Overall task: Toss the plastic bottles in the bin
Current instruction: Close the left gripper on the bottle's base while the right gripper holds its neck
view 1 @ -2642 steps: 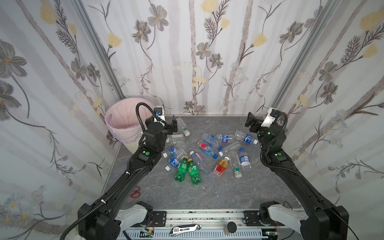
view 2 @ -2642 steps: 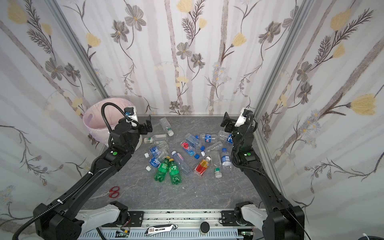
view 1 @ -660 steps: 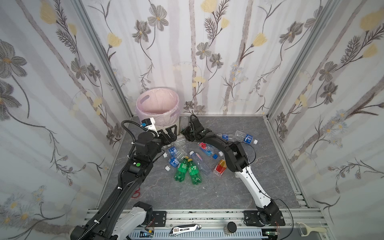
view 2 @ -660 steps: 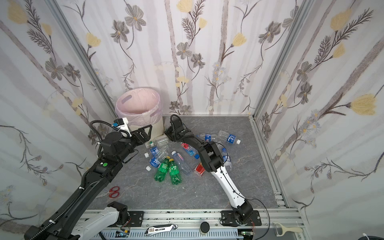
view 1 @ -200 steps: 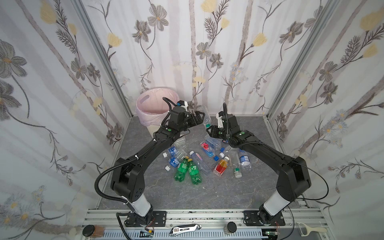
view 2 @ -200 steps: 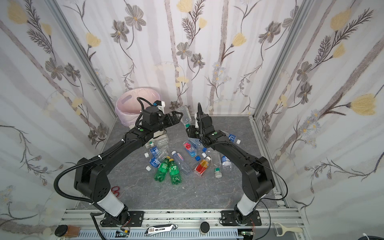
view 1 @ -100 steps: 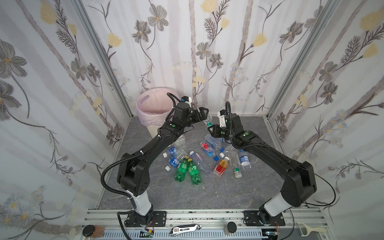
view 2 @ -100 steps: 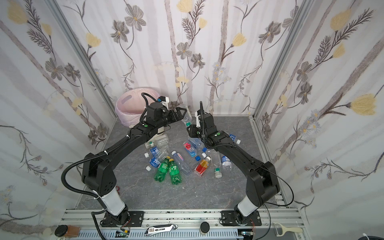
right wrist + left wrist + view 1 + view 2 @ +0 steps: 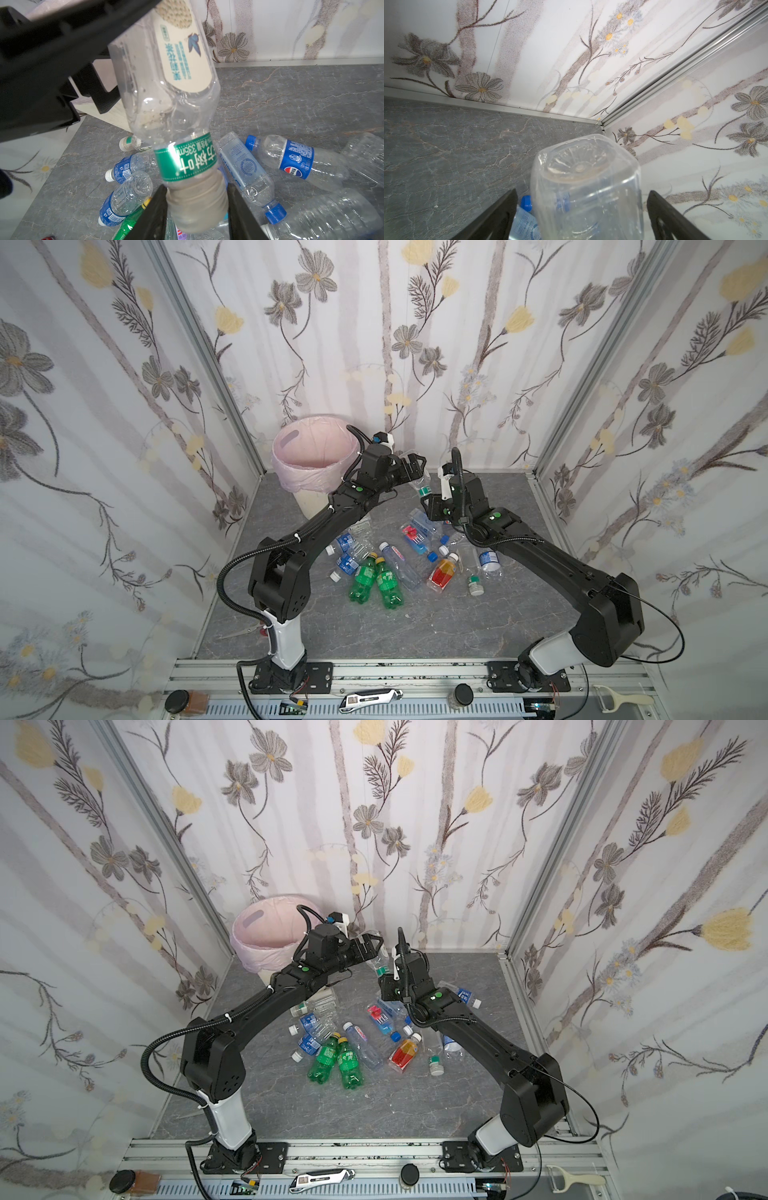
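My right gripper [image 9: 197, 187] is shut on the capped neck of a clear plastic bottle [image 9: 176, 104] with a green neck band and a cream label. It holds the bottle base-up above the floor, seen in both top views [image 9: 422, 485] [image 9: 379, 964]. My left gripper [image 9: 582, 192] stands open around that bottle's base [image 9: 587, 182], with gaps on both sides. The bin [image 9: 291, 477] [image 9: 253, 955], pink-lined, stands just behind the left arm. Several more plastic bottles [image 9: 399, 556] [image 9: 353, 1040] lie in a pile on the grey floor, among them two green ones [image 9: 376, 578] and an orange-red one [image 9: 442, 574].
Flowered walls close in the back and both sides. Scissors [image 9: 245, 630] lie on the floor by the left arm's base. On the front rail lie a utility knife [image 9: 370, 697], a jar [image 9: 187, 699] and a peeler [image 9: 619, 697].
The left gripper has swung away from the bin toward the middle, and its open jaws now sit around the base of the bottle that the right gripper holds up.
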Controlling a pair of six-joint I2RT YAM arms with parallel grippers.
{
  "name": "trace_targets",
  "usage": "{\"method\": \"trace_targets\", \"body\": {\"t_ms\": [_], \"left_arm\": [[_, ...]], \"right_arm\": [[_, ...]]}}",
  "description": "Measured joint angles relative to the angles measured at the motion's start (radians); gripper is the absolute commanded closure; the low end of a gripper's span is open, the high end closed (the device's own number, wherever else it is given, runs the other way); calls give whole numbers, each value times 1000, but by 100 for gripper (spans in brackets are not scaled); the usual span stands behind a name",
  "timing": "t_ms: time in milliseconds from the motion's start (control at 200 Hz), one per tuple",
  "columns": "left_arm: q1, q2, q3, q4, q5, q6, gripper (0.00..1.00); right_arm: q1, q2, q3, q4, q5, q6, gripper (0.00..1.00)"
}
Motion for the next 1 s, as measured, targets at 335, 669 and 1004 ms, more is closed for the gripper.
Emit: {"method": "trace_targets", "body": {"t_ms": [335,669,1004], "left_arm": [[-21,35,38,-1,1,-10,19],[-33,41,44,2,24,-36,42],[-34,21,35,8,44,-35,52]], "right_arm": [[23,-38,-32,2,97,-18,78],[43,-41,-45,5,158,-25,77],[50,-44,-45,9,174,-24,57]]}}
